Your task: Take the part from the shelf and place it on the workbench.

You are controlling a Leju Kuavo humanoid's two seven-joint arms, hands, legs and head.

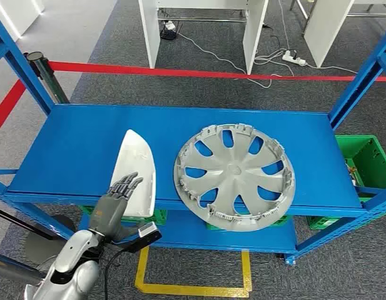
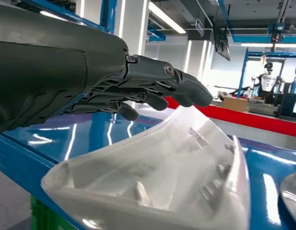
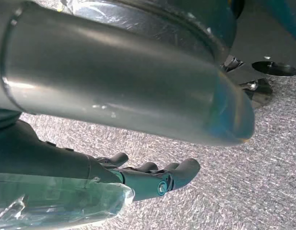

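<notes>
White curved part (image 1: 136, 172) on shelf (image 1: 77, 150)

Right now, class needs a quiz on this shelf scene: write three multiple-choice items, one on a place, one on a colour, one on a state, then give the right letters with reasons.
1. Where does the white part lie?
A. on the blue shelf, left of the wheel cover
B. in the green bin
C. on the floor

2. What colour is the wheel cover?
A. black
B. silver-grey
C. yellow

3. What is the left hand doing?
A. carrying the wheel cover
B. hanging beside the robot's leg
C. reaching over the white part with fingers extended, not gripping it

Answers: 1 A, the head view shows the white part on the shelf board beside the wheel cover. 2 B, its spokes and rim look silver-grey against the blue. 3 C, the left wrist view shows the fingers stretched out above the part's edge, with nothing held.
</notes>
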